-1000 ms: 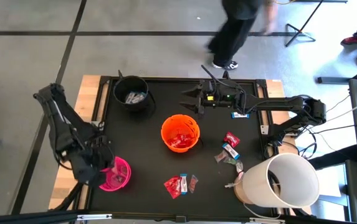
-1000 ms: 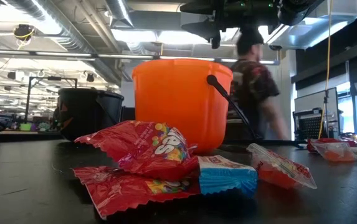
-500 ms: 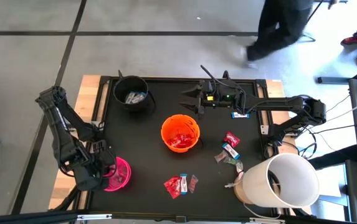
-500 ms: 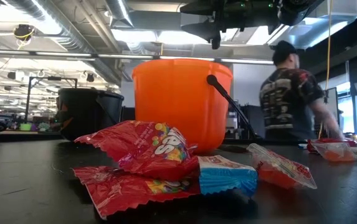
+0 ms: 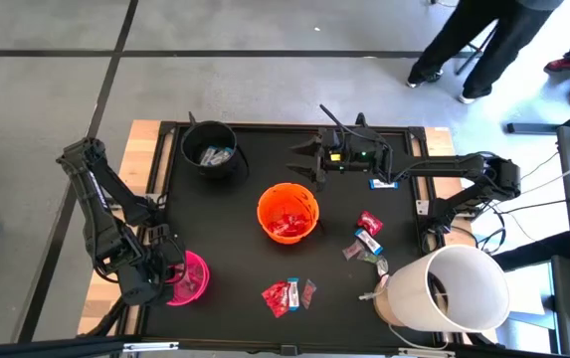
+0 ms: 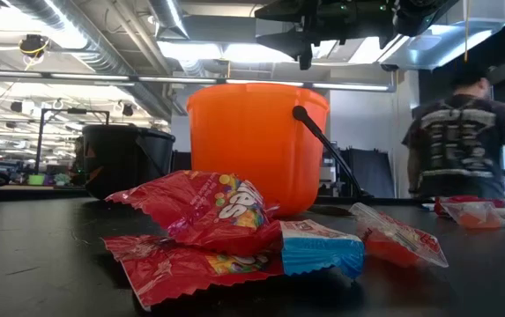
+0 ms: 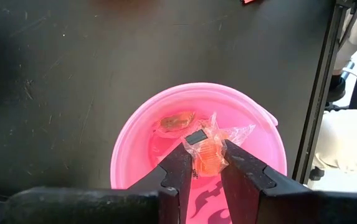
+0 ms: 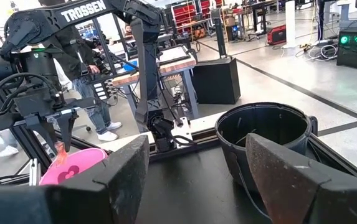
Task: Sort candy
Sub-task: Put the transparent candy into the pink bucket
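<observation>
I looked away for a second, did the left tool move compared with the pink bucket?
No. The left tool has stayed in about the same place, at the pink bucket's left rim, holding a candy over it.

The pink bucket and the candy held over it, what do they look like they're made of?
The pink bucket looks like moulded plastic: its thin wall glows through and its rim is smooth and glossy. The candy in the left gripper seems an orange sweet in clear, crinkly film, probably cellophane, judging by the twisted, shiny ends. The jaws are shut on it.
</observation>
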{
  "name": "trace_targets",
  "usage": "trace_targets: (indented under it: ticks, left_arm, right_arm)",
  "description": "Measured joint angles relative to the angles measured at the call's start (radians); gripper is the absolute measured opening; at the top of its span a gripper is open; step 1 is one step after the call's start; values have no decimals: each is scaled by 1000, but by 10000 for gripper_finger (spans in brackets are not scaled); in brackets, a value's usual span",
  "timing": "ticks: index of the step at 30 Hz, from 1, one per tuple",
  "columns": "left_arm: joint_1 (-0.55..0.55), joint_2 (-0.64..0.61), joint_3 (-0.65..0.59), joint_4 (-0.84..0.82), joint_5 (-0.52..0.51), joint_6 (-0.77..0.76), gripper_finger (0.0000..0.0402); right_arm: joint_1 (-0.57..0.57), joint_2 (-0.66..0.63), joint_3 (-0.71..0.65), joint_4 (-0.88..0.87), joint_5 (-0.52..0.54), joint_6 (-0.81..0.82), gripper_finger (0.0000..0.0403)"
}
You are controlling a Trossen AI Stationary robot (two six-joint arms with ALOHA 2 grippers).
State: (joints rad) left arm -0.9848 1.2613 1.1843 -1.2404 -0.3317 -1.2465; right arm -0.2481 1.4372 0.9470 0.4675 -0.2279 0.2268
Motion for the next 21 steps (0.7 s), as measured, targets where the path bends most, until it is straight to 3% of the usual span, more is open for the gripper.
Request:
trace_targets:
  ticks: [21]
  left_arm:
    - [0,0,0,0,0,1,71]
  right_arm:
    - [0,0,0,-32,0,1,264]
